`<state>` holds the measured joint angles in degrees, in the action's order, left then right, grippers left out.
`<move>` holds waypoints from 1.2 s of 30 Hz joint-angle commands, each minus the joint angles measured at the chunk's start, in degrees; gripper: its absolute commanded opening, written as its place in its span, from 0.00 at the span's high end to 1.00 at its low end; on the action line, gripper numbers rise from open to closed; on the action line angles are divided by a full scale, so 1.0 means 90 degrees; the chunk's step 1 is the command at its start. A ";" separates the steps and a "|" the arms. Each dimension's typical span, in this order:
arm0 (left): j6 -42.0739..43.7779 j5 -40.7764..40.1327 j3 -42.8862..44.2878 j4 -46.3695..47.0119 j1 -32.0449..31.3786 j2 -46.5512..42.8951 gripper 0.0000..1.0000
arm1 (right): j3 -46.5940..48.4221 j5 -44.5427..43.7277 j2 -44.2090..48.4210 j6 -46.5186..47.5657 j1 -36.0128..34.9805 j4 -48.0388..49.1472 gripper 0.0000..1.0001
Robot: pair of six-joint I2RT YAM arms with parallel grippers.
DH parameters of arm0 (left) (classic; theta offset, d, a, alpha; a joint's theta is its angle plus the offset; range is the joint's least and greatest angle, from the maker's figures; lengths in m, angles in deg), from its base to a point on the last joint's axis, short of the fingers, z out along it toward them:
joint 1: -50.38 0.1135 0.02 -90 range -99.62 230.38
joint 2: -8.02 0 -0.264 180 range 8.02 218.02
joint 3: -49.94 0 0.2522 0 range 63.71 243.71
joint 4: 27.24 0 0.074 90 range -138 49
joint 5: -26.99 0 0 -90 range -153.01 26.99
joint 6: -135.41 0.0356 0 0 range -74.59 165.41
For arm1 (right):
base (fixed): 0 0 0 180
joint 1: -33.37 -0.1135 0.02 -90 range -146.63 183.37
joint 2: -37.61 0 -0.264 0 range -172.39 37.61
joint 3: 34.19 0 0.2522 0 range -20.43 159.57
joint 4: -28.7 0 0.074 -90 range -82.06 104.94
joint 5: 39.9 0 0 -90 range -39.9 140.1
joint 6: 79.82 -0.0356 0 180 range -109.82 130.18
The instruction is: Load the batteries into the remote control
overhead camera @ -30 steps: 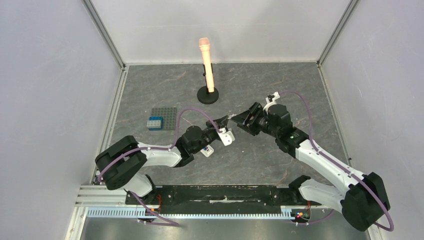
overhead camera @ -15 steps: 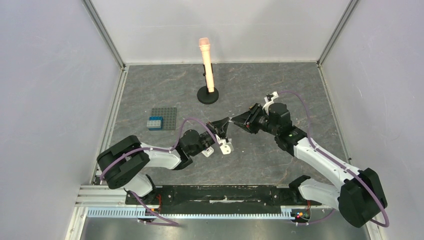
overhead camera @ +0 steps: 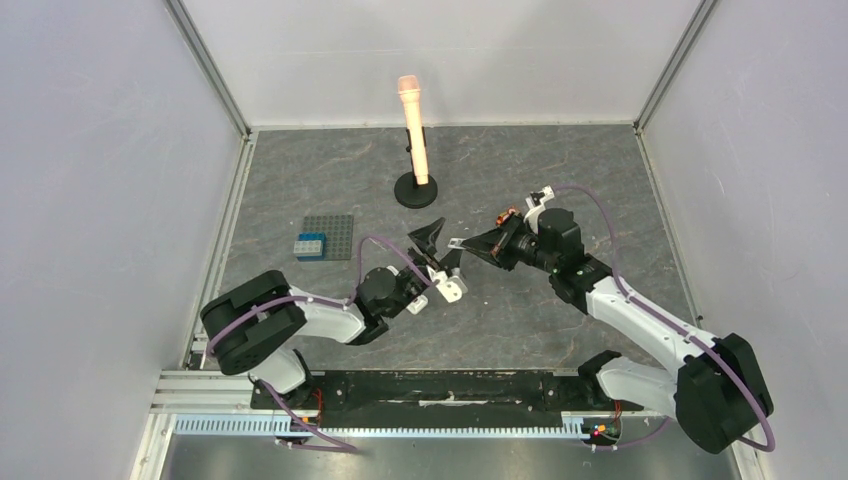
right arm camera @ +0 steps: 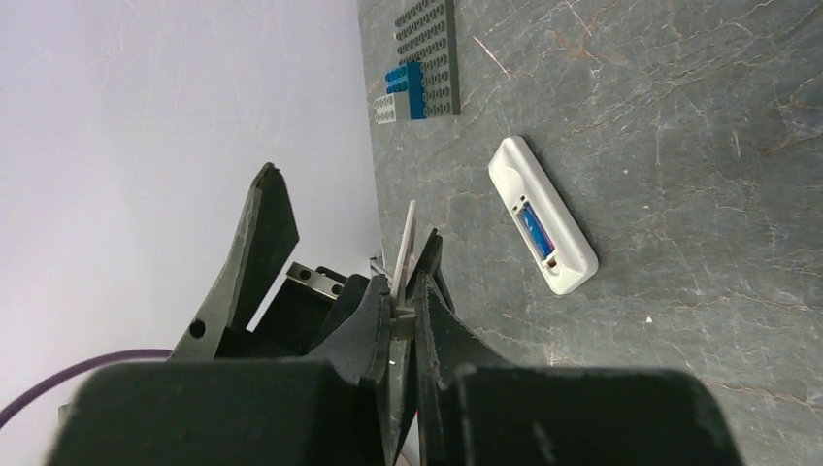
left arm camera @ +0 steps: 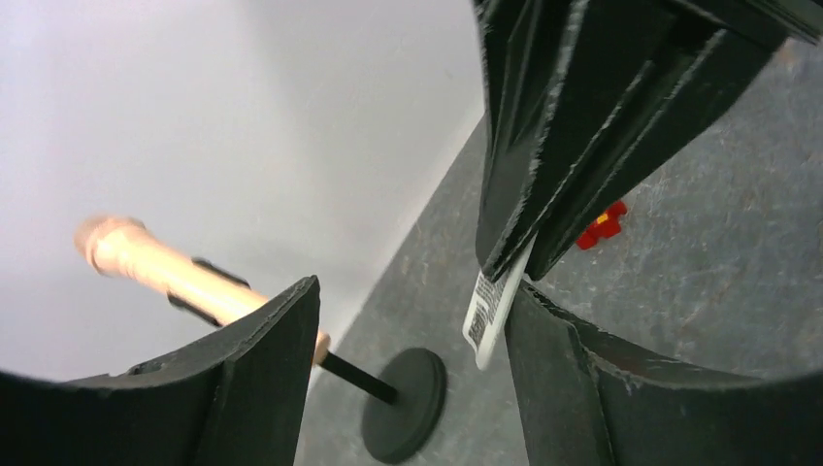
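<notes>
1. Grey marbled table (overhead camera: 330,170), white walls around it. The remote control (right arm camera: 543,216) lies on it back-up with its bay open. Blue of the batteries (right arm camera: 534,228) shows inside, though I cannot tell whether both cells are seated.
2. My right gripper (right arm camera: 408,277) is pinched onto a thin white cover (left arm camera: 488,316) with a barcode label, held in the air above the table.
3. My left gripper (left arm camera: 412,291) is spread wide and grips nothing. The cover hangs between its fingers, close beside one of them.
4. I read this as a handover of the cover. I would draw the left gripper back, clear of the cover. Then I would keep the right closed on the cover and take it to the remote.
5. Thin plastic may twist or slip, so I would keep the cover low and near the remote, away from the red block (left arm camera: 602,225).
</notes>
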<state>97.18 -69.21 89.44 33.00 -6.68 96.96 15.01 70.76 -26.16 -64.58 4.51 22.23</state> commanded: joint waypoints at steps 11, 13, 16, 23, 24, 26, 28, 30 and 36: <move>-0.6638 -0.2639 0.0365 -0.5529 -0.0183 -0.3385 0.24 | 0.0056 -0.0807 0.0181 0.2012 -0.0129 -0.0471 1.00; -0.7044 -0.2743 0.0514 -0.6047 -0.0167 -0.3509 0.23 | 0.0021 -0.0752 0.0081 0.2175 -0.0302 -0.0411 1.00; -0.7761 -0.2892 0.1052 -0.7288 0.0115 -0.3410 0.21 | 0.0134 -0.0789 -0.0185 0.2287 -0.0819 -0.0371 1.00; -0.9652 -0.1285 0.1253 -0.8190 0.2091 -0.3587 0.22 | 0.0817 -0.1037 -0.1240 0.2580 -0.2171 -0.0508 1.00; -0.9758 -0.1158 0.1212 -0.8193 0.2309 -0.3610 0.22 | 0.0927 -0.0986 -0.1405 0.2626 -0.2279 -0.0519 1.00; -0.9960 -0.0918 0.1248 -0.8490 0.2616 -0.3536 0.22 | 0.1195 -0.0863 -0.1821 0.2748 -0.2464 -0.0634 1.00; -1.0122 -0.0692 0.1289 -0.8660 0.2875 -0.3340 0.22 | 0.1515 -0.0609 -0.2250 0.2858 -0.2583 -0.0777 1.00; -1.0292 -0.0384 0.1281 -0.8715 0.3107 -0.3116 0.23 | 0.1776 -0.0327 -0.2633 0.2916 -0.2690 -0.0800 1.00; -1.0628 0.0376 0.1029 -0.8251 0.3399 -0.2601 0.26 | 0.2135 -0.0059 -0.3223 0.2976 -0.2759 -0.1199 1.00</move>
<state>6.58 -71.74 99.30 -43.39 23.11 71.87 30.99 67.96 -53.37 -39.62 -20.06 14.43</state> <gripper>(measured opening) 0.744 0.057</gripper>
